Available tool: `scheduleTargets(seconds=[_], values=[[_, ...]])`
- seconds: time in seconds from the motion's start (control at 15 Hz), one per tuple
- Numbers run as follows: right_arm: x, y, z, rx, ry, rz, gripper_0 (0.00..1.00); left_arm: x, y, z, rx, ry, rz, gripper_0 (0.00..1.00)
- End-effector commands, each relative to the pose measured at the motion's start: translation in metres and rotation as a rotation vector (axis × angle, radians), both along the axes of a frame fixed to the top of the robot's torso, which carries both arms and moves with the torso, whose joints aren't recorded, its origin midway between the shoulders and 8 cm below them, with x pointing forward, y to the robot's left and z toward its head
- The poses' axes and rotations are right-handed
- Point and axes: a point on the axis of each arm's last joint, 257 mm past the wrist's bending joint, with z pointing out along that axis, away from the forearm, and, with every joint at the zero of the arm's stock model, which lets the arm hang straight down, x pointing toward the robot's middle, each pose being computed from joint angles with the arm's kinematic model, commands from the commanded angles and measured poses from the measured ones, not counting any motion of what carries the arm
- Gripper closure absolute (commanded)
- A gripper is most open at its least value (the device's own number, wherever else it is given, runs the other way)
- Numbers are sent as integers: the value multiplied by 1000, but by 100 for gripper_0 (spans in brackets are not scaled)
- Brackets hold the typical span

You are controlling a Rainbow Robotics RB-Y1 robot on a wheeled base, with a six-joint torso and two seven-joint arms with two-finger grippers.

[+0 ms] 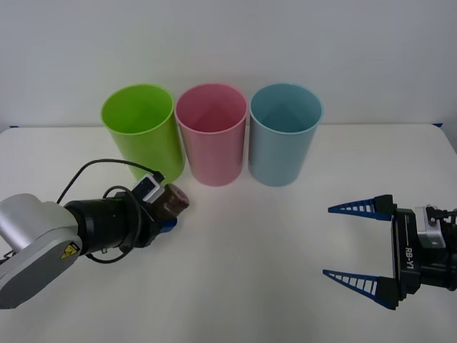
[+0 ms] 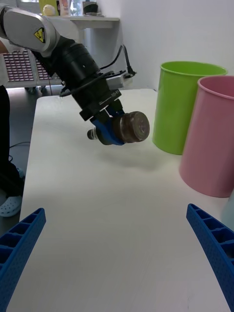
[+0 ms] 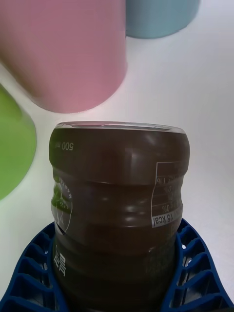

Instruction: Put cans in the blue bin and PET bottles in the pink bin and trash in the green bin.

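- My white table [image 1: 257, 286] reaches to a plain white wall [image 1: 228, 43] straight ahead.
- To my left, past the table's edge, I see grey floor [image 2: 22, 122].
- A white shelf [image 2: 92, 19] with small items stands farther back.
- Even, soft light leaves only faint shadows on the tabletop.

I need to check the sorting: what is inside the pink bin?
The pink bin looks empty: bare pink inner wall and floor. Its near inner wall is hidden by the rim. The left gripper holds the PET bottle outside it.
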Motion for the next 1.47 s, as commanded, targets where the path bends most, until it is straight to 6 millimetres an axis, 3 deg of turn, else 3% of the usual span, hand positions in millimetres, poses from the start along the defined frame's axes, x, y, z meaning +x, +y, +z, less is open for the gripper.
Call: scheduleTargets(seconds=[0.07,0.27,0.47,0.67,0.87,1.13,1.47], values=[[0,0,0,0,0,0,0,-14,2,17,-77,-10,-8,100],[0,0,0,0,0,0,0,-26,-9,33,-221,5,-18,100],[0,0,0,0,0,0,0,-26,-22,64,-337,-21,-41,100],[0,0,0,0,0,0,0,-23,-32,113,-467,-60,-55,100],[0,0,0,0,0,0,0,-18,-31,152,-549,-122,-79,100],[0,0,0,0,0,0,0,-11,-30,186,-637,-174,-77,100],[0,0,0,0,0,0,0,3,-30,251,-703,-274,-90,100]])
